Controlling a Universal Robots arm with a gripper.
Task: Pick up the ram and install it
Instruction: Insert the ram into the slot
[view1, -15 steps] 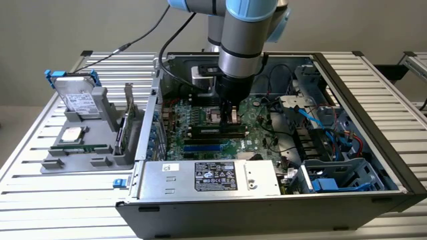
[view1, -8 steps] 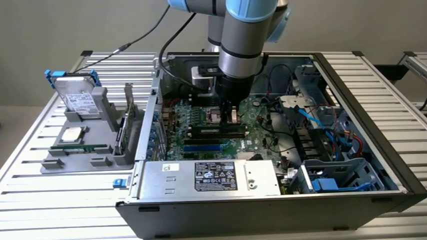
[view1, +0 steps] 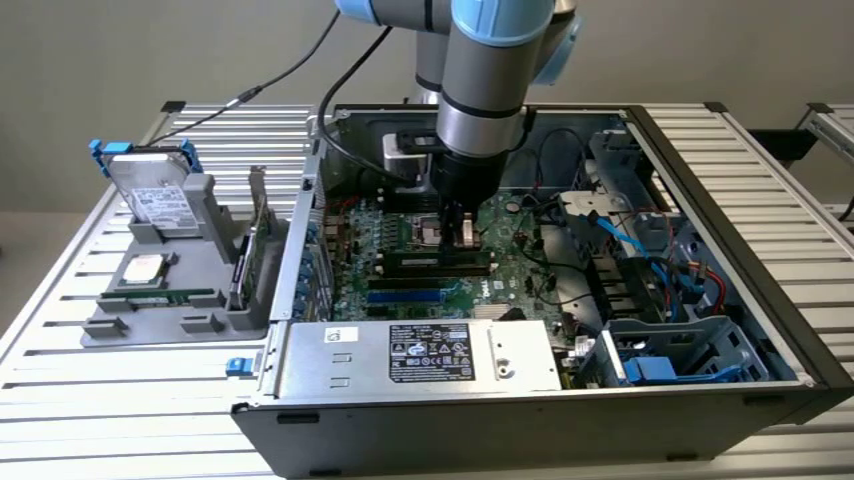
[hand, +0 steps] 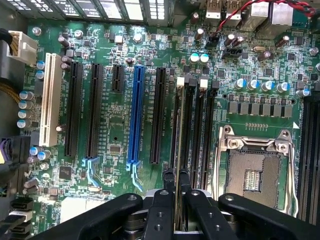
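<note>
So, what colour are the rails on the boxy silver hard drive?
Blue. The plastic side rails show best in the exterior view.

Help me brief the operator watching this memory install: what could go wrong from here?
1. The end effector grips the ram edge-on over closely spaced memory slots. A slight offset could jam it on a slot wall.
2. The open processor socket sits right beside those slots, so a slipped stick might strike it.
3. Pressing with the ram tilted could stress the motherboard.
</note>
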